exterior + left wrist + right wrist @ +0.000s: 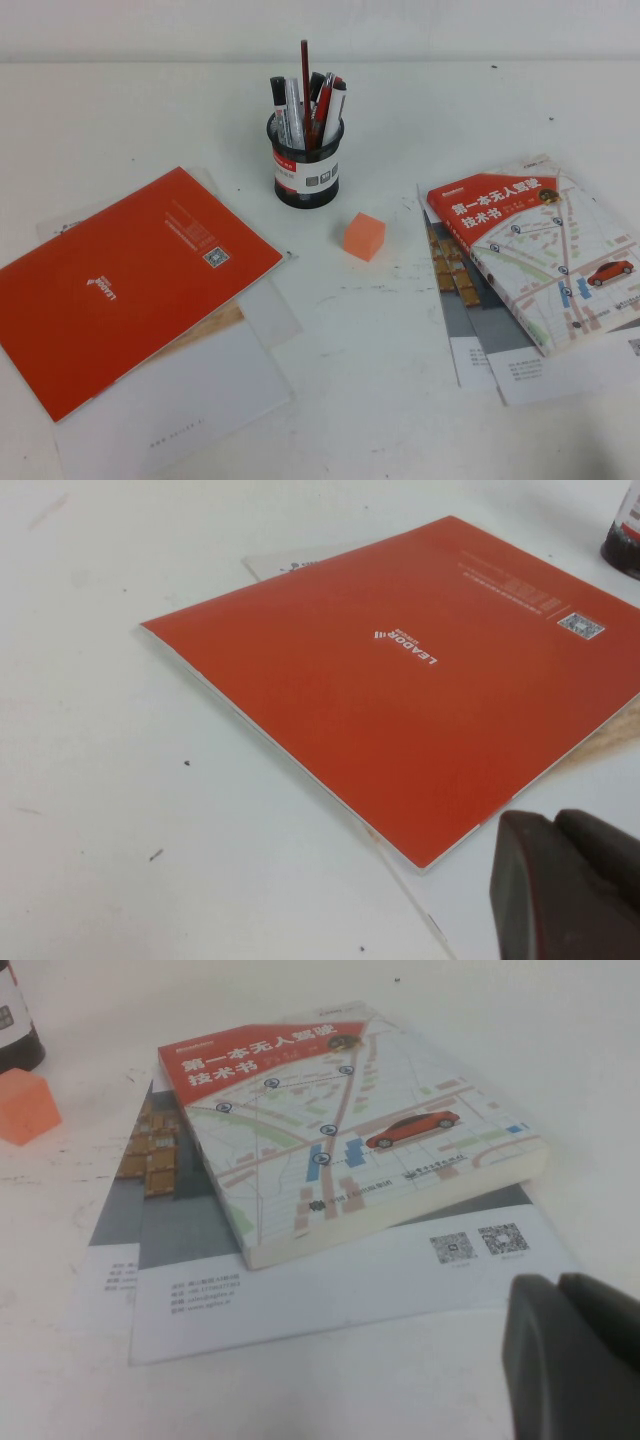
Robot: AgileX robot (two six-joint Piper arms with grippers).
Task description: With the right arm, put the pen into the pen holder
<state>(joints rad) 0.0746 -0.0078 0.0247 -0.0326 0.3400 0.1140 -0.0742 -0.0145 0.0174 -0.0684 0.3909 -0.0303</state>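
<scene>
The pen (305, 68), a long thin dark-red stick, stands upright in the pen holder (306, 168) at the back middle of the table and rises well above the markers beside it. The holder is a black mesh cup with a white, red-banded label. An edge of the holder also shows in the left wrist view (625, 540) and in the right wrist view (15, 1030). Neither arm shows in the high view. My left gripper (555, 825) is shut and empty over white paper beside the orange booklet. My right gripper (558, 1285) is shut and empty near the book's paper sheets.
An orange booklet (130, 280) lies on white sheets at the left. A small orange cube (364, 236) sits in front of the holder. A map-covered book (545, 250) lies on leaflets at the right. Several black, white and red markers (285, 100) fill the holder.
</scene>
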